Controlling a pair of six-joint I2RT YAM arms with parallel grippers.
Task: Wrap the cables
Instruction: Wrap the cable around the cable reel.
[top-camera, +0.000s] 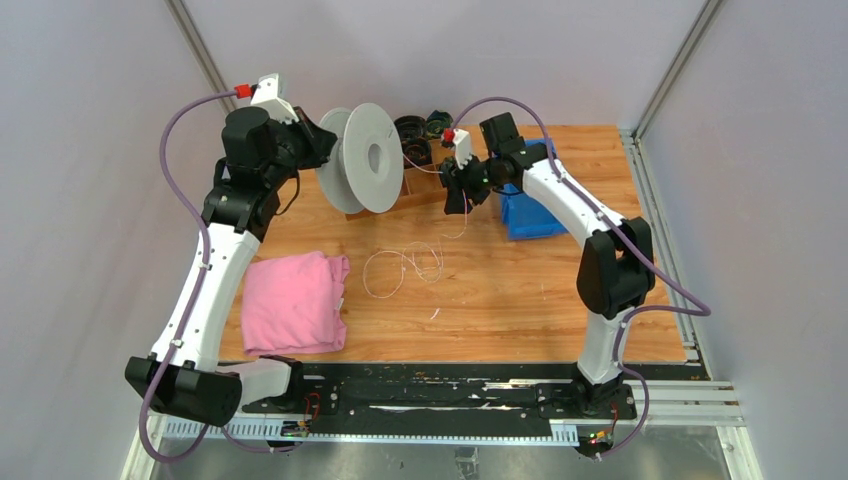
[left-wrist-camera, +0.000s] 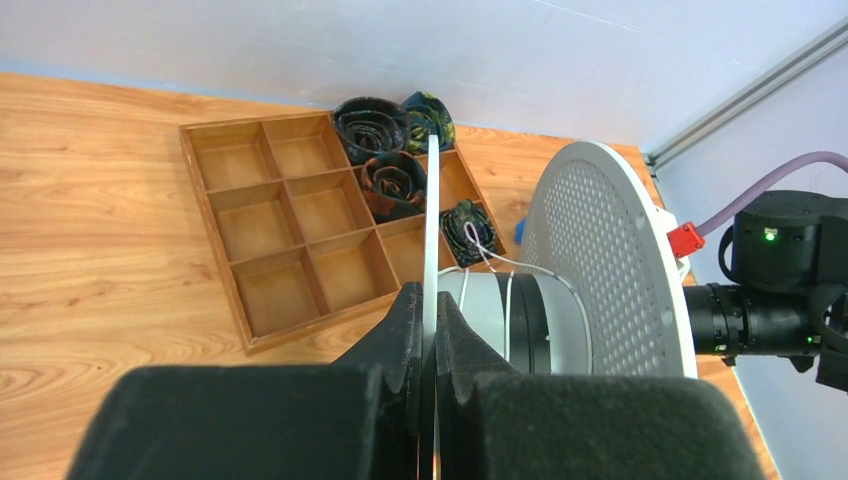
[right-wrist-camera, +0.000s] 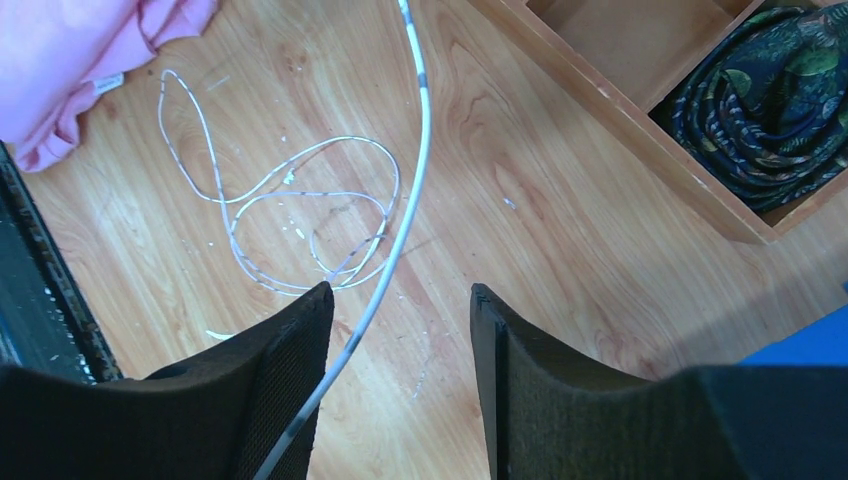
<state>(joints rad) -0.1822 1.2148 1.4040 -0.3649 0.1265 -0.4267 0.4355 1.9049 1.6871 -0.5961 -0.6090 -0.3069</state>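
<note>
Your left gripper (left-wrist-camera: 430, 345) pinched the spool (left-wrist-camera: 610, 250) by its rim; right gripper (right-wrist-camera: 402, 295) hung wide, cables (top-camera: 403, 262) looped at its 7 o'clock.

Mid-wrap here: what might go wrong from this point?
The right gripper stands open, the cable running loose between its jaws, so it may slip free and slacken the turns on the spool. The slack loops on the table overlap and may knot as they feed.
</note>
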